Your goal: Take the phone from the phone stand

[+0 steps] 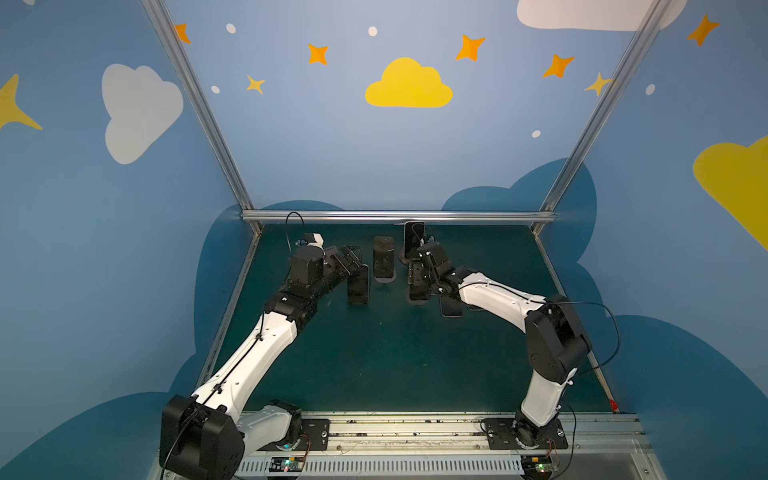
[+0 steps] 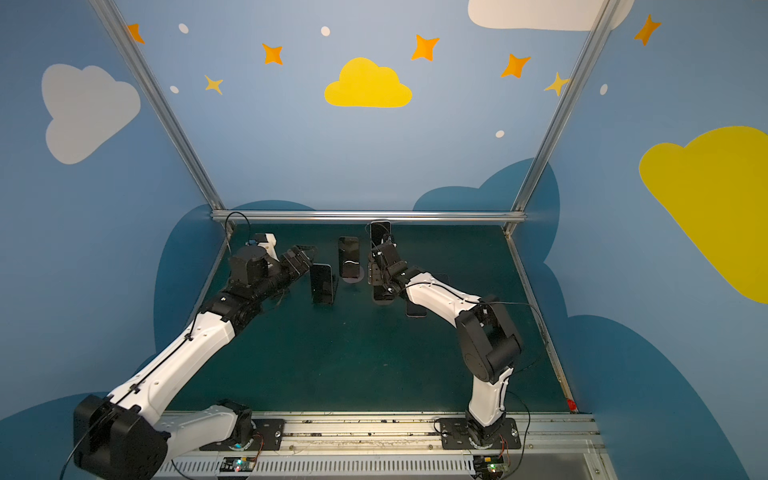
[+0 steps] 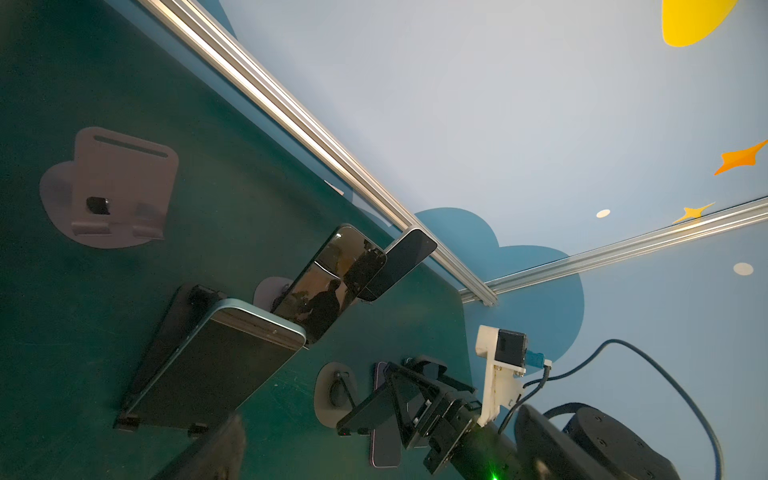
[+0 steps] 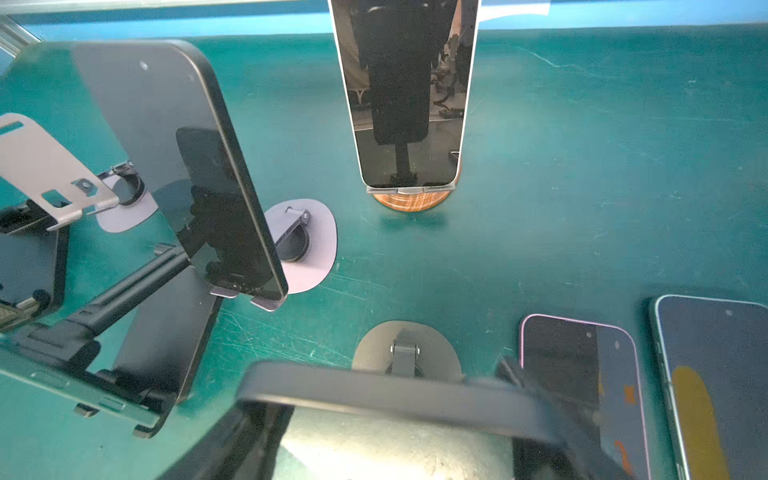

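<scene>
My right gripper (image 1: 417, 276) is shut across the width of a dark phone (image 4: 395, 399), whose top edge spans the gap between the fingers. This phone (image 3: 370, 409) tilts over the grey round base of its phone stand (image 4: 374, 345); whether it still rests on the stand is hidden. My left gripper (image 1: 353, 259) is open and holds nothing, just beside the top of another phone (image 1: 358, 284) that leans on a black stand.
Two more phones stand on stands: one in the middle (image 1: 383, 257) and one on a wooden base (image 4: 409, 104) at the back rail. A purple-edged phone (image 4: 582, 386) and another phone (image 4: 715, 386) lie flat at the right. An empty grey stand (image 3: 120, 187) stands apart.
</scene>
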Tool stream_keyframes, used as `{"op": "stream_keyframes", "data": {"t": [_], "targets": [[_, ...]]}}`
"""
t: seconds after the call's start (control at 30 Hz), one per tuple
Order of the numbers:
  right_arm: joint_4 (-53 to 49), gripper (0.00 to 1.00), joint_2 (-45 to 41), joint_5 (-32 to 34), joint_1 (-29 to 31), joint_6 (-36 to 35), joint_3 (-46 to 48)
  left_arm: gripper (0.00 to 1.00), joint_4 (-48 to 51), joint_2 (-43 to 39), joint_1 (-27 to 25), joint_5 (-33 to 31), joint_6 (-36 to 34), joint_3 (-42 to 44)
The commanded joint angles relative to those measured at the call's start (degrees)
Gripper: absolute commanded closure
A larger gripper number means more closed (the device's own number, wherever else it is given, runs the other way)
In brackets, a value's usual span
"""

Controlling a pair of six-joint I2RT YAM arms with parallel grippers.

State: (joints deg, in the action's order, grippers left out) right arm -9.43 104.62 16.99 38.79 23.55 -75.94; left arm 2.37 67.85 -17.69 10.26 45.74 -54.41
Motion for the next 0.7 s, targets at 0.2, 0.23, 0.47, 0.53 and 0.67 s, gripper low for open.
{"op": "stream_keyframes", "data": {"t": [0.2,0.23,0.47,0.53,0.67], "targets": [[0.38,0.3,-0.33,-1.07,0.02,-0.54,-0.3,0.0,0.0,-0.43,-0.15,-0.77,-1.45,-0.25],[0.33,0.3,-0.53,-0.95,0.09,-0.67,-0.29,0.0,0.0,-0.44,-0.14,-0.64,-1.52,-0.26],[-0.24,0.3,-3.15,-0.25,0.23,-1.66,0.14,0.0,-0.17,-0.36,-0.14,-0.37,-1.4,-0.25],[-0.18,0.31,-4.16,-0.23,0.24,-2.05,0.35,0.0,-0.26,-0.35,-0.15,-0.24,-1.31,-0.17],[-0.15,0.31,-6.14,0.44,0.28,-2.78,0.97,0.0,-0.35,-0.36,-0.13,-0.16,-1.21,-0.17]]}}
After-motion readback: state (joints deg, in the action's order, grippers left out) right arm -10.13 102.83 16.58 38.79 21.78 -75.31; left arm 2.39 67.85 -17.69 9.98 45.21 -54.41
